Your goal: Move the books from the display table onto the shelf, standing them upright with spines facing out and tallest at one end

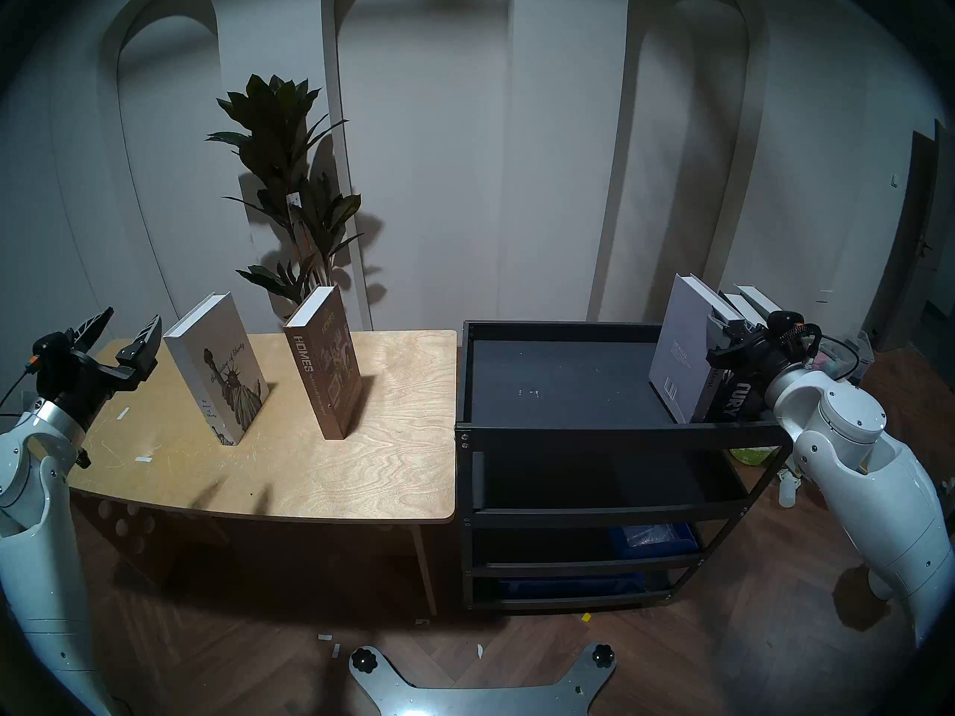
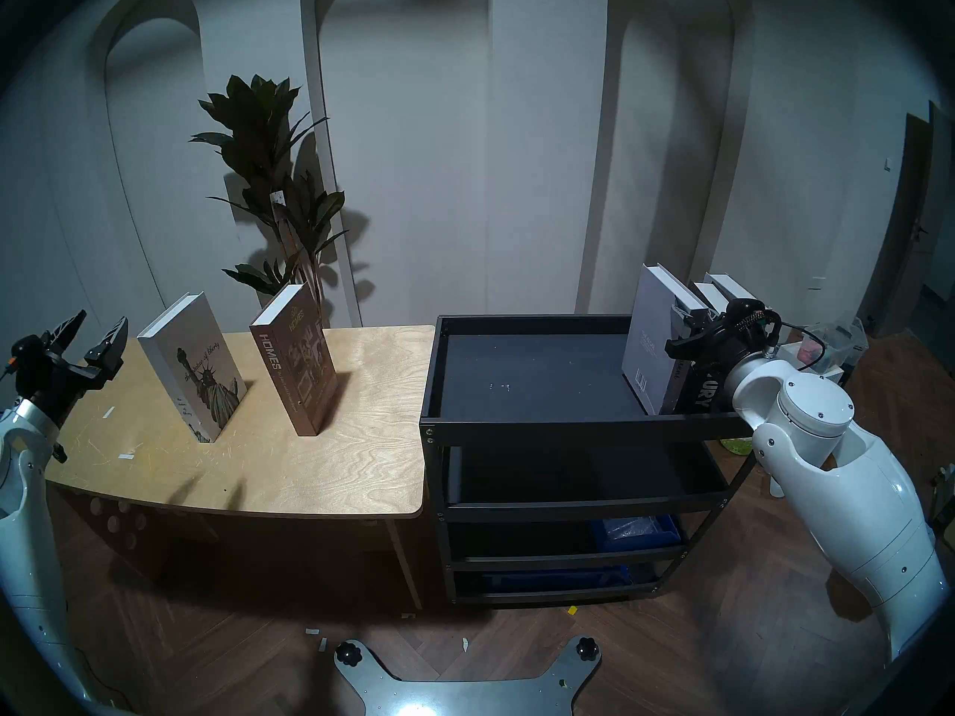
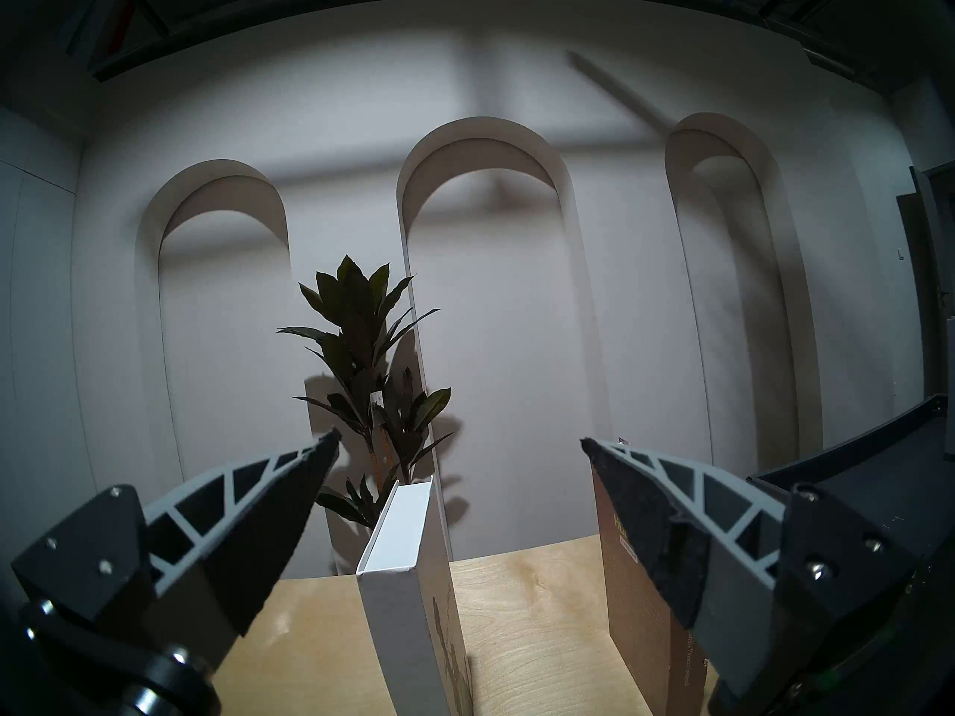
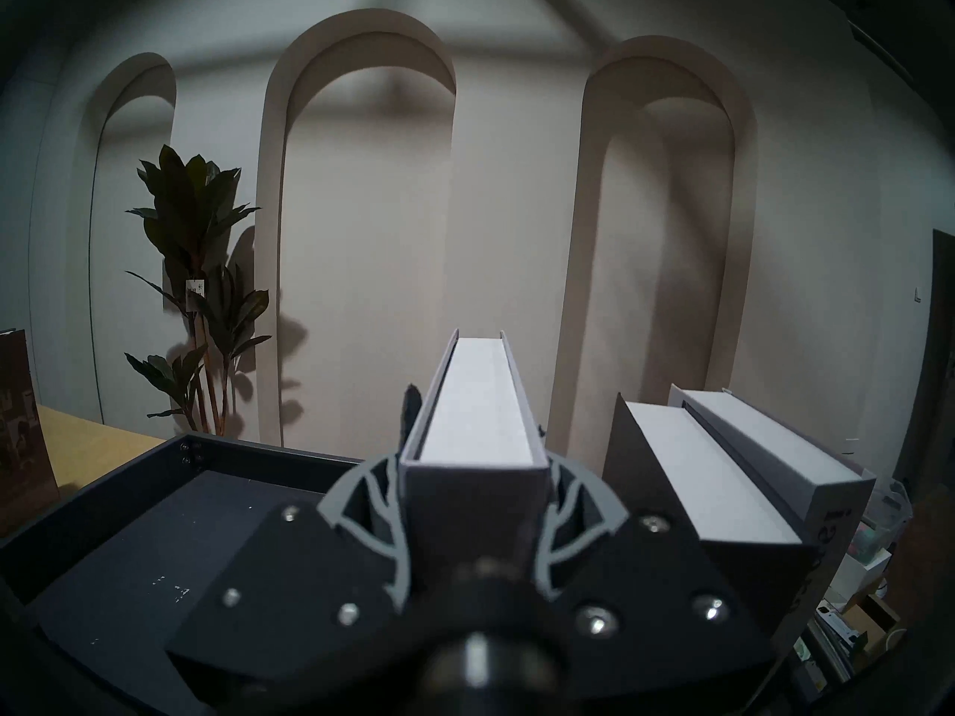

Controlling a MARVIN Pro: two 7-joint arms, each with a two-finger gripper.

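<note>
A: Progress check. Three books on the black cart (image 1: 568,389), two on the plywood table (image 1: 362,467).

B: Which two left?

A: White Statue of Liberty book (image 1: 217,369) and brown HOMES book (image 1: 323,369). Both upright on the table, well apart.

B: Cart side?

A: All at the right end of the top tray. Black book (image 4: 666,493) and a grey book (image 4: 765,472) side by side, upright. Another grey book (image 4: 475,441) just left of them, clamped in the right gripper (image 4: 473,498), spine toward the camera. Bottom edge hidden behind the front rim; can't tell if resting on the tray or just above.

B: Released?

A: Not yet. Fingers (image 4: 362,513) pinched on both covers near the spine.

B: Left gripper (image 1: 116,338)?

A: Spread wide, holding nothing. Hovers over the table's left end, aimed at the Liberty book, not touching.

B: Height order?

A: Held grey one looks tallest, sits on the inner side of the group. Likely fine, can't confirm from these angles.

B: Rough status?

A: Past halfway. Left: release, then two more transfers.
</note>
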